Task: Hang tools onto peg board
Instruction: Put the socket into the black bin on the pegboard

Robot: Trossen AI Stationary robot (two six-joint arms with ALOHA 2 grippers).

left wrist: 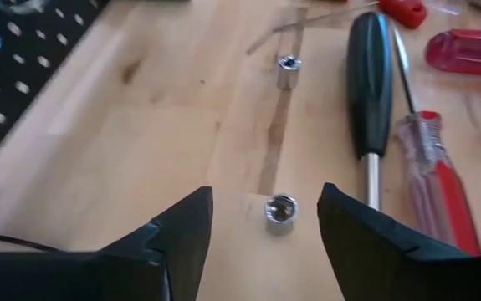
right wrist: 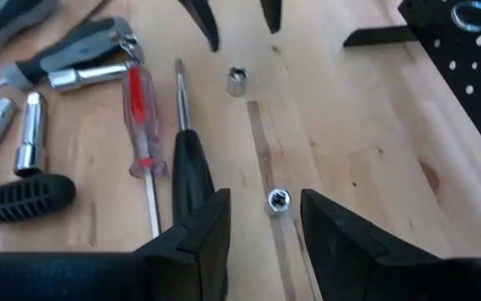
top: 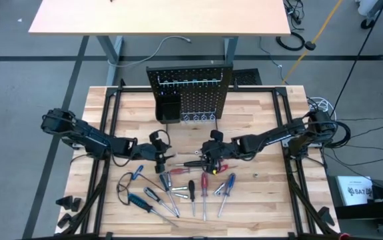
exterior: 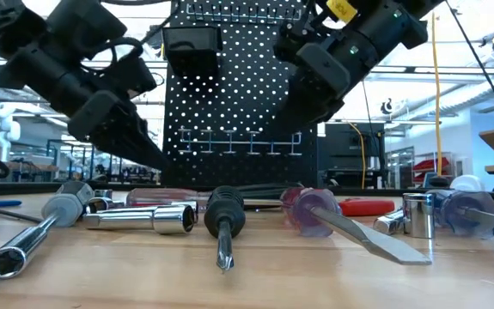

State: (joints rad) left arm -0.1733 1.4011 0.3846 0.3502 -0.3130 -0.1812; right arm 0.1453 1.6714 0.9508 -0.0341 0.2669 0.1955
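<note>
The black peg board (top: pixel 198 100) stands upright at the table's far middle, with a row of hooks and a small black bin (top: pixel 168 109). Screwdrivers, sockets and red-handled pliers lie flat on the near middle of the table (top: pixel 178 190). My left gripper (top: pixel 166 157) is open just above the table, its fingers on either side of a small silver socket (left wrist: pixel 280 209) without touching it. My right gripper (top: pixel 204 157) faces it, also open, its fingers flanking a second small socket (right wrist: pixel 278 201). A black-handled screwdriver (right wrist: pixel 191 171) lies beside both sockets.
A clear red-handled screwdriver (right wrist: pixel 140 117) and long silver sockets (right wrist: pixel 31 134) lie on the near side of the grippers. In the low view, screwdriver tips point toward the table's near edge. Bare wood (top: pixel 251 127) lies between the grippers and the peg board.
</note>
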